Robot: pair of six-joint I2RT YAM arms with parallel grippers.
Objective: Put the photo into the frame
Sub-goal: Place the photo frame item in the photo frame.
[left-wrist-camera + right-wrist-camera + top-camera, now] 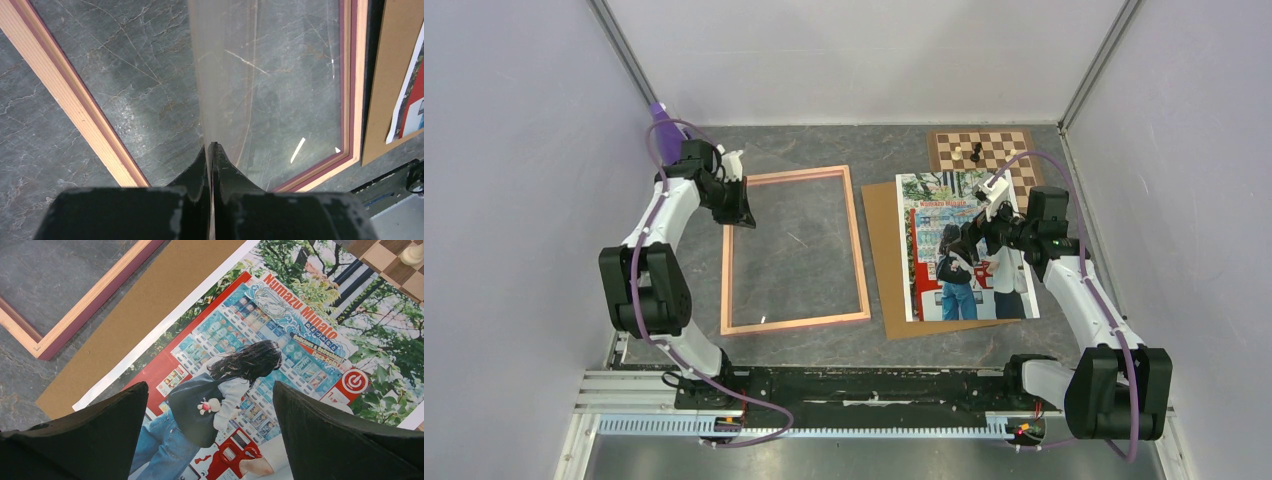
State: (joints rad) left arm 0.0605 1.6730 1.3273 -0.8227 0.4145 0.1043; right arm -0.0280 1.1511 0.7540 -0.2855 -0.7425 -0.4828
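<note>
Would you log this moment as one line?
left gripper shut on translucent sheet over frame | right gripper open above photo | photo unframed

I see the frame (pixel 794 323) lying flat, thin pale salmon-wood rim up with a pinker inner edge, and near its right side the photo (pixel 924 250), face up on a brown board (pixel 882 260), showing a dark-haired woman in jeans at a red vending machine.

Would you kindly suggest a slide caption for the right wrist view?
Open right gripper hovers over the photo, which lies on a brown backing board beside the frame.
</note>
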